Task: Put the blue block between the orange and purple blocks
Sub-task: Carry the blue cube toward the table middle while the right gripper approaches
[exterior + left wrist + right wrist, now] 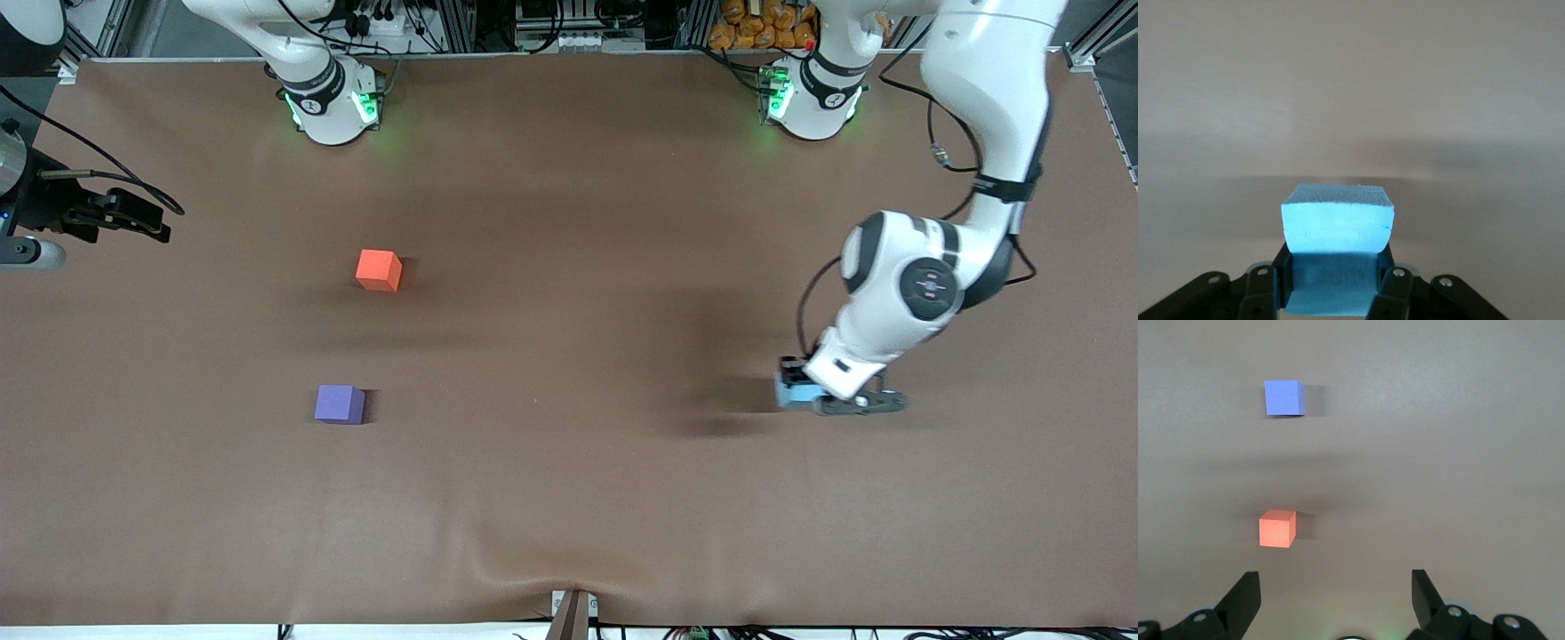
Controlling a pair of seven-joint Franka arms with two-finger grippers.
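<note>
The blue block (789, 392) is held in my left gripper (797, 394), which is shut on it over the table toward the left arm's end. In the left wrist view the blue block (1337, 227) sits between the black fingers (1262, 288) of my left gripper (1330, 290). The orange block (379, 270) lies toward the right arm's end. The purple block (339, 404) lies nearer the front camera than the orange one, with a gap between them. My right gripper (1335, 587) is open and empty, high over the table, and waits. Its view shows the orange block (1277, 529) and the purple block (1283, 397).
My black right gripper reaches in over the table's edge at the right arm's end. The brown table cover (569, 498) is wrinkled near the front edge, where a small bracket (573, 613) stands.
</note>
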